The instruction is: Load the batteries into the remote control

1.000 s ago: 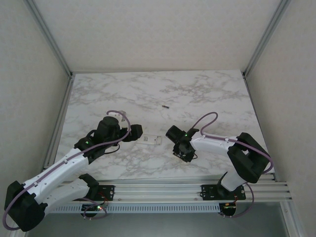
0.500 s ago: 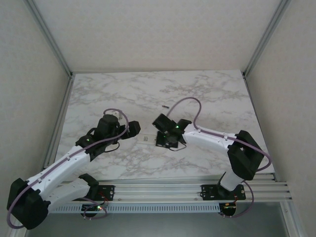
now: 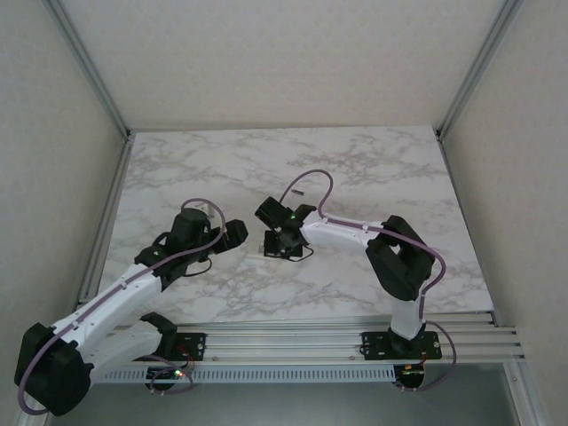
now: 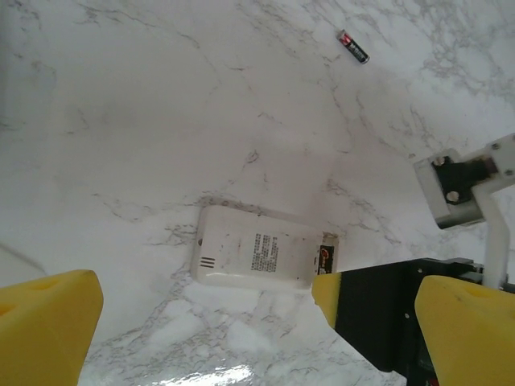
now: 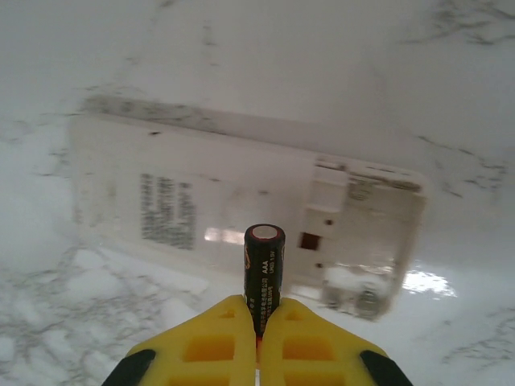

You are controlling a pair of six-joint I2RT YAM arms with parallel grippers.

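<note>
Marbled white counter (image 5: 418, 64) lay under everything. Our right gripper (image 5: 257, 315) was closed tight on one battery (image 5: 264, 265), pinching its lower end so that the rest stuck out past the fingertips. Directly beyond that battery lay the remote control (image 5: 193, 201), back side up with its cover off. The open battery compartment (image 5: 366, 241) sat off to that gripper's right, near the battery but not under it. We saw no battery seated there, so we judged the loading barely begun: one in hand, none in place. Our left gripper (image 4: 256, 322) hung wide open and empty, with the remote control just ahead of it. A second battery (image 4: 352, 46) lay far beyond it, well apart.
</note>
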